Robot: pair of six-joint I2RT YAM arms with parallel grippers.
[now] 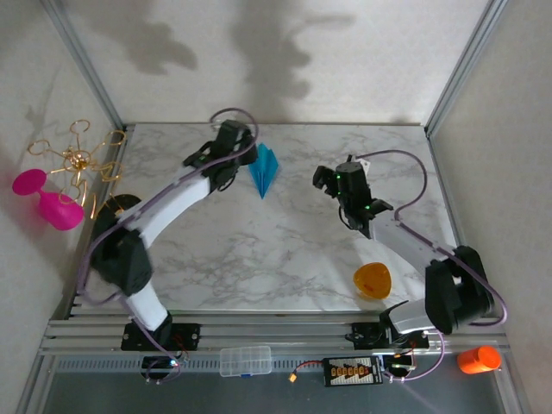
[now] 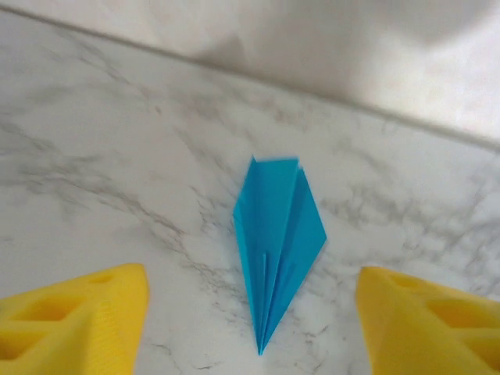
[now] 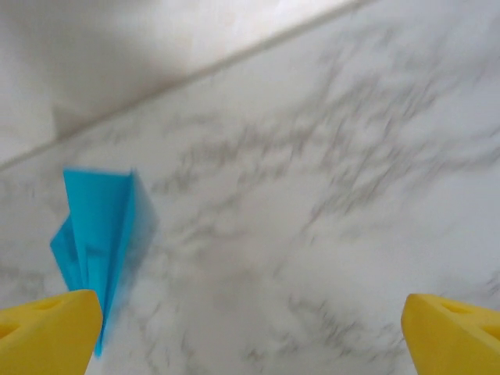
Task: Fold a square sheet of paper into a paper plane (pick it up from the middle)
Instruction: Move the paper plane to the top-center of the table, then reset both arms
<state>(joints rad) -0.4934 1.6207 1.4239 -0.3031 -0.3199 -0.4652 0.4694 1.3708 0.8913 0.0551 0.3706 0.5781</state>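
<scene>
The square sheet of paper lies folded as a teal-blue paper plane flat on the marble table, toward the back middle, nose pointing to the near side. In the left wrist view the paper plane rests on the marble with its pointed tip between my yellow fingers, touching neither. My left gripper is open just left of the plane. My right gripper is open to the right of it, with nothing held. The right wrist view has the paper plane at its left, blurred.
A small orange bowl sits near the right arm's base. A pink goblet and a gold wire stand are off the table's left edge. A clear plastic box and an orange cup lie along the front rail.
</scene>
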